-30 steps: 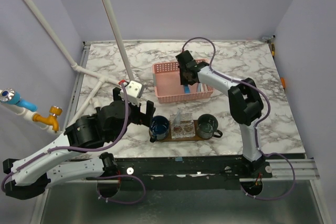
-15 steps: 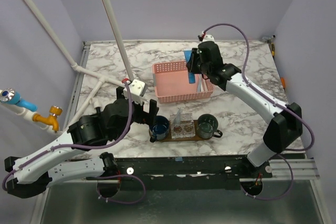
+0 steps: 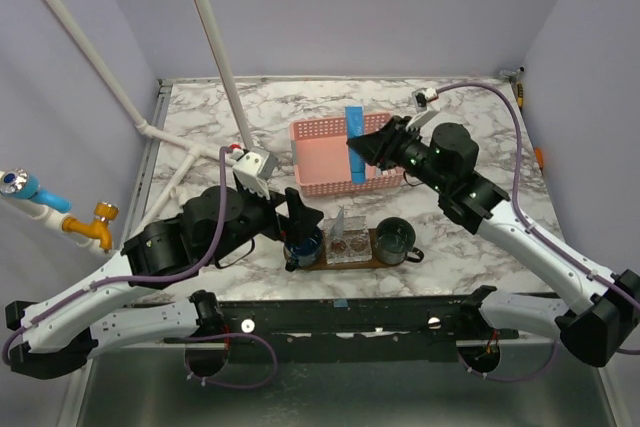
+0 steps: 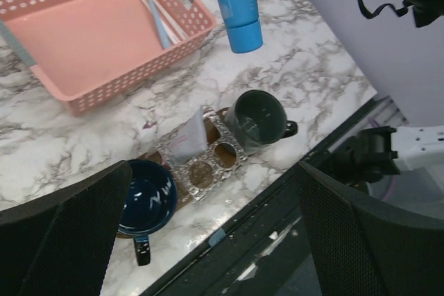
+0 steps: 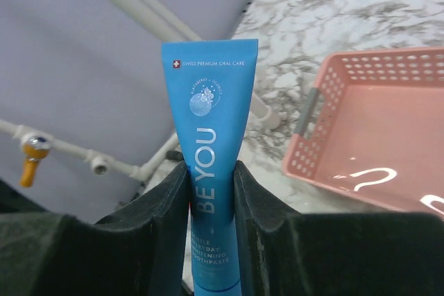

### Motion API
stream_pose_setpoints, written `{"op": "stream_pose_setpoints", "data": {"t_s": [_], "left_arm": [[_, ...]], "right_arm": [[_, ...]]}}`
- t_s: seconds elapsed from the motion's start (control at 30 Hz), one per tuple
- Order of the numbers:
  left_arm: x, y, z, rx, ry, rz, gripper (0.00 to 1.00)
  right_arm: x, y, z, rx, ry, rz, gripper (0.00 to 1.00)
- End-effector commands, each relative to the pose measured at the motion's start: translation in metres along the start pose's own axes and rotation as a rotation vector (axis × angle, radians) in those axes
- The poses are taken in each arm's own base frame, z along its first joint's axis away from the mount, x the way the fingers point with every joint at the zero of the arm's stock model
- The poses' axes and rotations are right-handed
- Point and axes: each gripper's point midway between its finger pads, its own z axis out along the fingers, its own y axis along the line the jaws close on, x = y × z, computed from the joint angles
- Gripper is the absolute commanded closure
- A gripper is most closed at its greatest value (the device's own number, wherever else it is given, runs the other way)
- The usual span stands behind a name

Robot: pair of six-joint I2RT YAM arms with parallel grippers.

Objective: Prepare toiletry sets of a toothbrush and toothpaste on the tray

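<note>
Clamped in the right gripper (image 3: 368, 150): one blue toothpaste tube (image 3: 354, 137), held aloft close to the one pink basket (image 3: 320, 185) and well apart from the tray (image 3: 325, 262). Long axis near upright, flat crimped end up, other end down toward the table. Inside the basket, at least two toothbrushes (image 4: 156, 19), lying roughly parallel. On the single tray, two cups, left cup (image 3: 303, 242) and right cup (image 3: 394, 238), flanking one clear holder (image 3: 348, 245). Left gripper (image 3: 297, 212) spread wide, empty, near the left cup.
</note>
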Motion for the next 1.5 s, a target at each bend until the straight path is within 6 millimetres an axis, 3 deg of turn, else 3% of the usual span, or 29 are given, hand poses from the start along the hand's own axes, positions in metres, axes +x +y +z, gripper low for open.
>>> {"op": "stream_pose_setpoints", "data": {"t_s": [0.0,0.4,0.9,1.1,1.47], "left_arm": [[-0.004,-0.027,-0.004,0.139,-0.010,-0.100,0.01],[-0.018,-0.051,-0.014,0.269,-0.057,-0.181,0.01],[-0.020,-0.048,0.000,0.230,-0.075,-0.180,0.01],[-0.020,-0.045,0.007,0.196,-0.076,-0.162,0.02],[-0.019,-0.037,0.012,0.150,-0.073,-0.129,0.24]], "right_arm": [[-0.016,0.055,-0.023,-0.228,-0.068,0.113,0.69],[-0.024,0.104,-0.044,-0.320,-0.129,0.204,0.68],[-0.010,0.120,-0.031,-0.223,-0.181,0.297,0.67],[-0.001,0.136,-0.027,-0.203,-0.165,0.306,0.67],[0.002,0.145,-0.027,-0.198,-0.166,0.295,0.67]]}}
